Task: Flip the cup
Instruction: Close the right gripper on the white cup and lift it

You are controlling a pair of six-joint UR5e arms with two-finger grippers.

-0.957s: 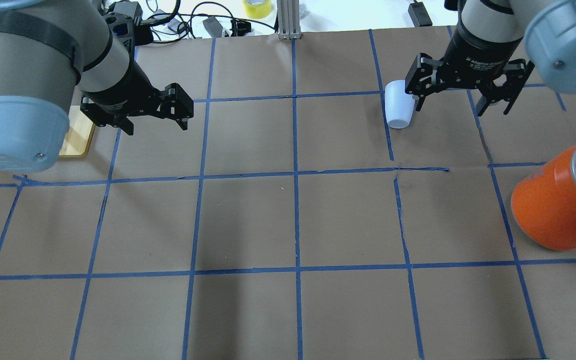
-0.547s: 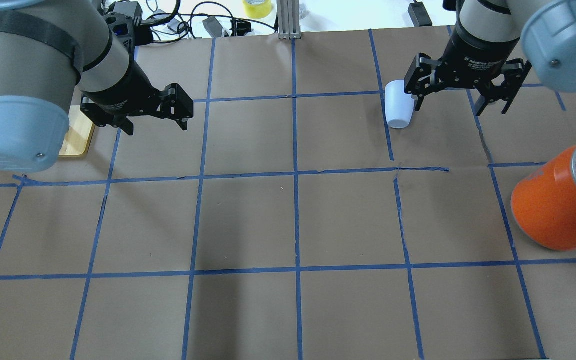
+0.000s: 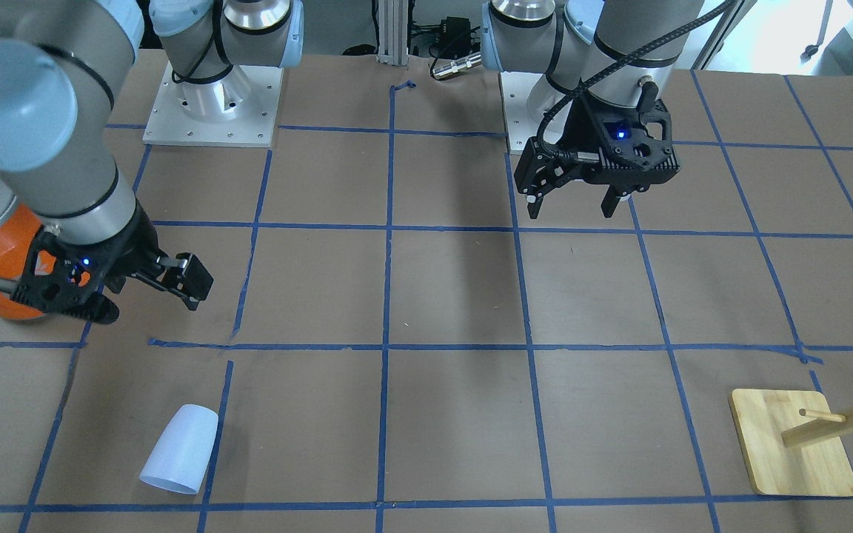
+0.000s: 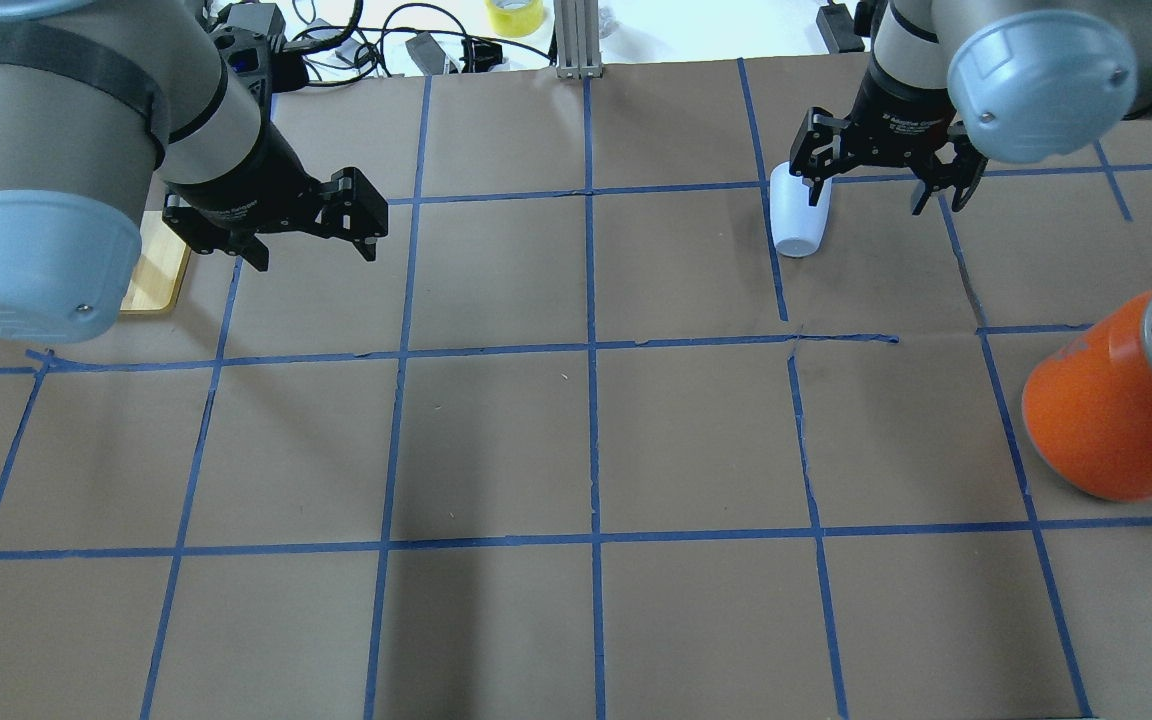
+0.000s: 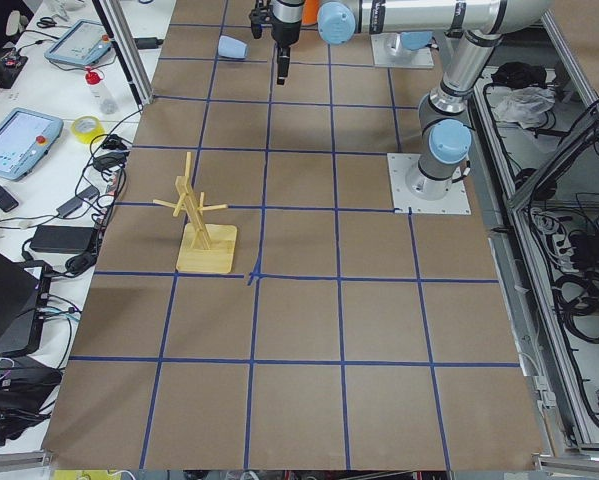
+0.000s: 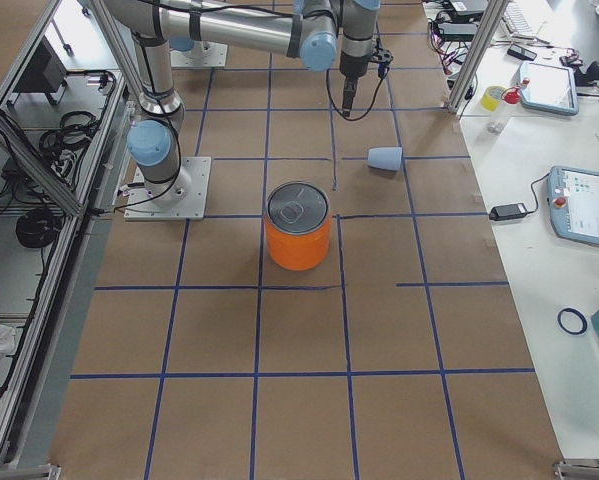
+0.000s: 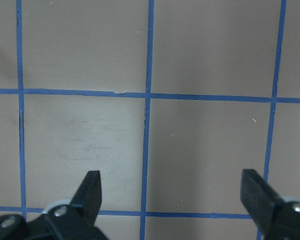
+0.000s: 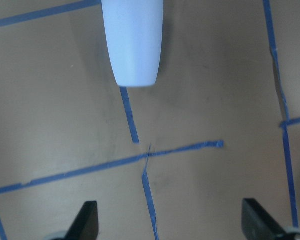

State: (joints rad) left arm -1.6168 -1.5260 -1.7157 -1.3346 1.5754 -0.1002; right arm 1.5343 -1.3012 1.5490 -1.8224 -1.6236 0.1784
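Cup (image 8: 133, 45) is shown lying ahead of the wide-spread right gripper (image 8: 170, 212), long axis toward it, base end nearest.

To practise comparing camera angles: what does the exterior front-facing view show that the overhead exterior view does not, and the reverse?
Only the front-facing view shows the arms' bolted silver base plates and the wooden stand's post and pegs. Only the overhead view shows the yellow tape roll and black cables beyond the table's far edge. Both show the small pale blue-white plastic cup lying on its side, the large orange can with a silver lid, and the left gripper and right gripper, both open and empty.
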